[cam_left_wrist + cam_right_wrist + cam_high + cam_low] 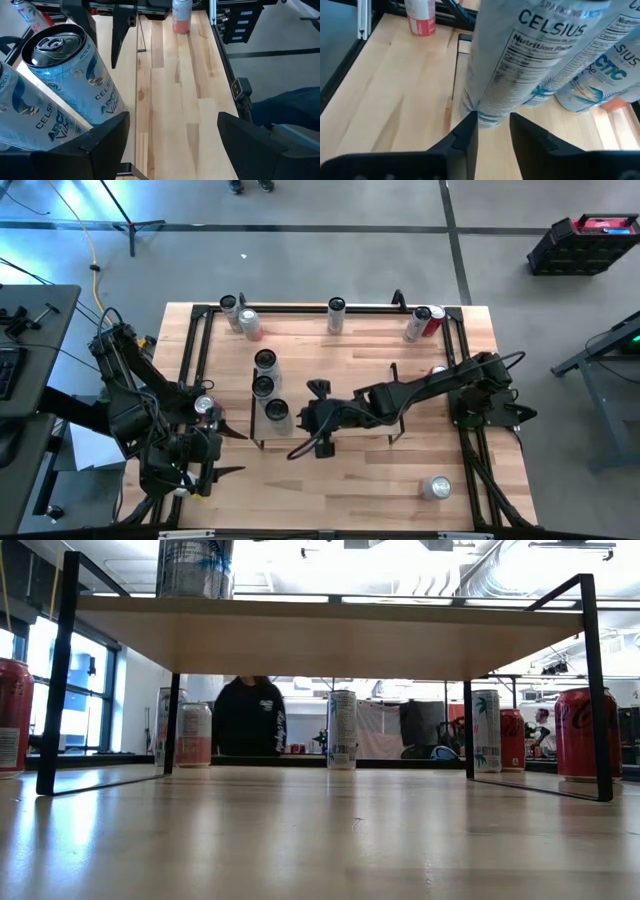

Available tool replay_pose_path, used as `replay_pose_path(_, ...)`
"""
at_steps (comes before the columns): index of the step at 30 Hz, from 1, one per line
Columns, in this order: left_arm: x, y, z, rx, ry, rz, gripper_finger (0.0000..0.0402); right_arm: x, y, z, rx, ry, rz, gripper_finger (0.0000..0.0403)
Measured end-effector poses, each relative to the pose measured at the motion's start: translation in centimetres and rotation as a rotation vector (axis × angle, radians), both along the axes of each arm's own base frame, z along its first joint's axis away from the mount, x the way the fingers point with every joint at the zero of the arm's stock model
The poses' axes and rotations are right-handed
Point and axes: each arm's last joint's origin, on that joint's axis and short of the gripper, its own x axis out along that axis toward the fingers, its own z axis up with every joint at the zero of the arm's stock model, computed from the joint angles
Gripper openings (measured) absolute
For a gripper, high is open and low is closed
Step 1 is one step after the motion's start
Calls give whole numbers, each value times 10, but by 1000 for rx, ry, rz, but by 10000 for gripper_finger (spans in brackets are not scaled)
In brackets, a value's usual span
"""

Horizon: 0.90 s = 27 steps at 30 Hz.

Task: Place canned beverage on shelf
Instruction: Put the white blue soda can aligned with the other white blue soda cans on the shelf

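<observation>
1. Your right gripper [288, 420] reaches across the shelf [350, 395] from the right side of the table [330, 490], its tip beside the nearest of three silver Celsius cans.
2. In the right wrist view its two fingers [465, 132] stand close together with a narrow gap, just in front of the base of the nearest Celsius can [520, 55]. They do not pinch it, and nothing sits between them.
3. That can [277, 414] stands upright on the shelf's left end, in a short row with a second can [264, 387] and a third can [266, 361].
4. Your left gripper [222, 452] waits near the table's front left corner, fingers spread wide and empty, as the left wrist view shows [170, 145].
5. A red-marked can [205, 408] stands upright on the table just beside the left arm.
6. Along the far rail you have two cans [240, 315] at the left, one silver can [336, 314] in the middle, and a silver and red pair [424, 322] at the right.
7. One can [436, 487] stands upright near the front right of the table.
8. From the low view the shelf board [330, 635] spans overhead on black wire frames, and a person in a dark top [250, 715] stands behind the table.
</observation>
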Motion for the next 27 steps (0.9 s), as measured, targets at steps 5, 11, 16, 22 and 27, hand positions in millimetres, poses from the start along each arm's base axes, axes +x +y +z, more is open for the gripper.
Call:
replay_pose_path(5, 0, 0, 0, 4, -4, 3, 291, 5, 2, -4, -6, -16, 5, 65)
replay_pose_path(11, -1, -1, 0, -41, 31, -16, 291, 10, 2, -12, -70, -17, -13, 49)
replay_pose_path(16, -3, 0, 8, -94, 51, -58, 291, 9, 1, -12, -131, -9, -19, 44)
replay_pose_path(22, -2, 2, 10, -30, 22, -65, 291, 11, -5, -10, -143, -23, -30, 44)
replay_pose_path(27, 1, 6, 11, -16, 10, -49, 291, 15, -5, -5, -144, -78, -14, 44)
